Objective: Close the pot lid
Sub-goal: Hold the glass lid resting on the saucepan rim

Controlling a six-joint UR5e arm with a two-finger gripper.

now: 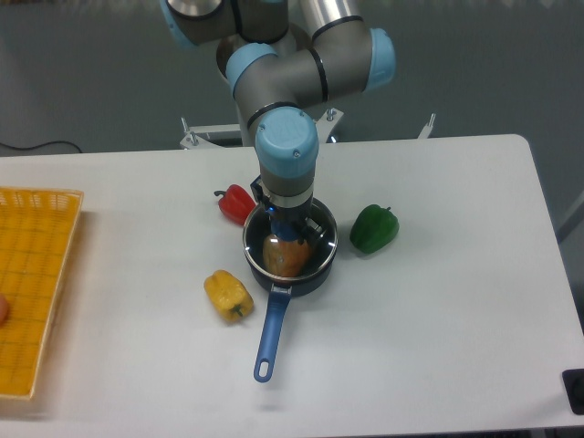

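Note:
The black pot (315, 276) with its long blue handle (270, 334) stands mid-table, and an orange pepper (285, 255) shows inside it. The glass lid (321, 239) with a silver rim sits just over the pot's mouth, almost lined up with the rim. My gripper (288, 222) points straight down over the pot's centre and is shut on the lid's blue knob, which the fingers mostly hide. Whether the lid rests on the rim or hovers just above it cannot be told.
A red pepper (236, 203) lies against the pot's back left, a green pepper (374, 228) to its right, a yellow pepper (227, 295) to its front left. A yellow basket (32, 283) occupies the table's left edge.

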